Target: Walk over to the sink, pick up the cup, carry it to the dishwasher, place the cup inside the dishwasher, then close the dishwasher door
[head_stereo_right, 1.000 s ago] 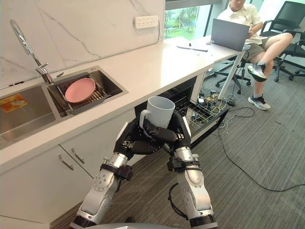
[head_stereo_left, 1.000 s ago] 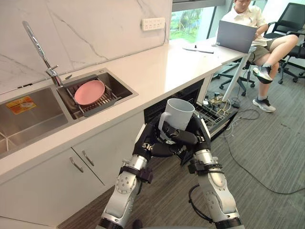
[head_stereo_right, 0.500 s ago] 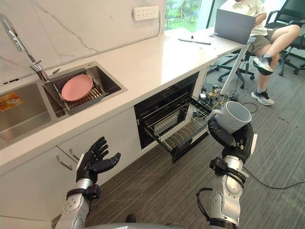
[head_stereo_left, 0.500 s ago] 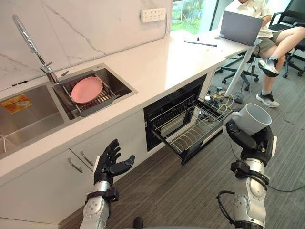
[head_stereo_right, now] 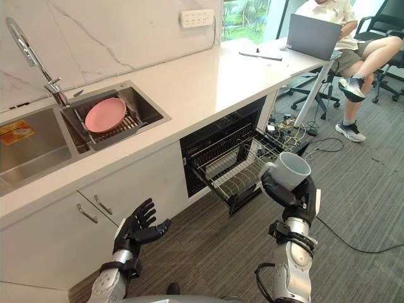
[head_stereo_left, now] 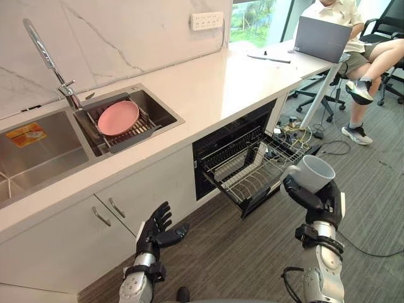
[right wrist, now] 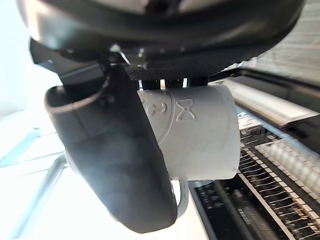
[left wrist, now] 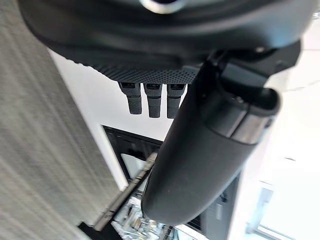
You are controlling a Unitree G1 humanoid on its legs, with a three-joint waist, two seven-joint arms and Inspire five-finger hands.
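Right hand (head_stereo_left: 317,201) clasped round cup (head_stereo_left: 311,173), just right of pulled-out dishwasher rack (head_stereo_left: 251,168); left hand (head_stereo_left: 155,234) open, farther left.

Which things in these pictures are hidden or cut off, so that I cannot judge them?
- Inside bottom of the cup: both eye views, its own wall hides it.
- Fingers of the right hand behind the cup: right wrist view, thumb and cup mostly cover them.
- Depth of the dishwasher: eye views, too dark under the counter.
- Left sink basin: eye views, cut off by the left edge.
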